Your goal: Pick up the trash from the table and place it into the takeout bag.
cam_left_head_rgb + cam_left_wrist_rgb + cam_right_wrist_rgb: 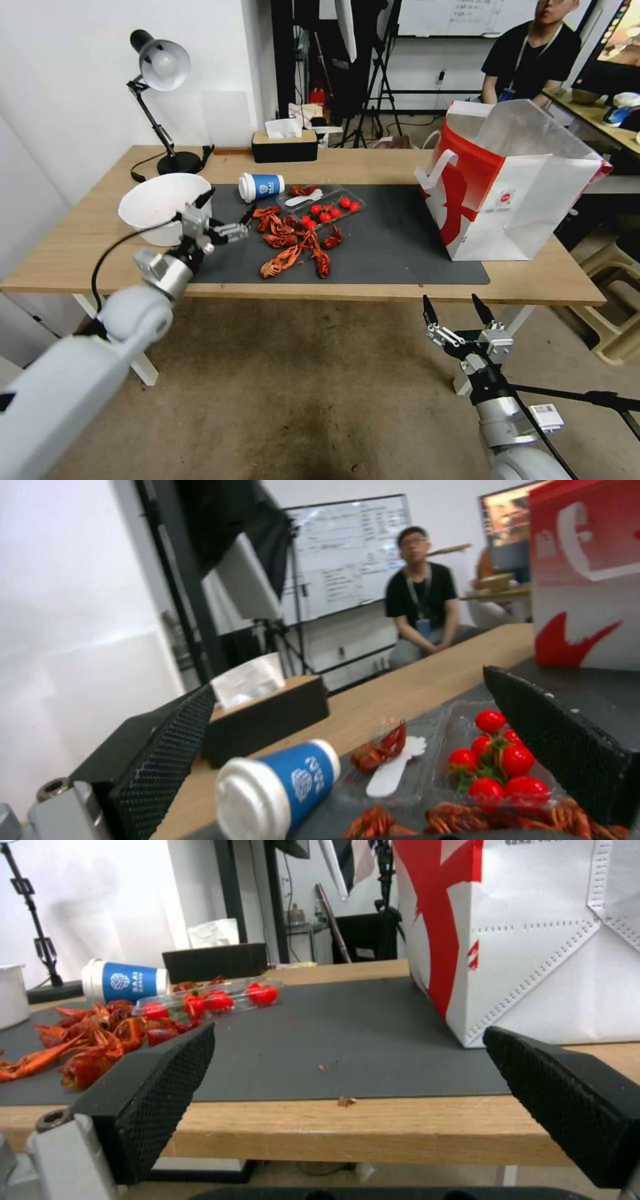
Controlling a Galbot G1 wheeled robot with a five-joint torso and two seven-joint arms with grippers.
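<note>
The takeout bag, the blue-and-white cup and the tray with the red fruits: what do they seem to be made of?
The takeout bag looks like stiff matte paper or a woven-like sheet: it holds sharp folds and shows dotted seam lines. The blue-and-white cup seems printed paper with a white plastic lid. The tray is thin clear plastic, glossy; the mat shows through it.

Head cam: high, looking forward and down over the table [373, 165] from its near edge, whole mat in frame. Left wrist cam: low over the mat, close on the blue-and-white paper cup [280, 785], facing across toward the takeout bag [587, 575]. Right wrist cam: just above the near table edge, level, facing the bag. All three share cup, crayfish shells [80, 1040], bag.
</note>
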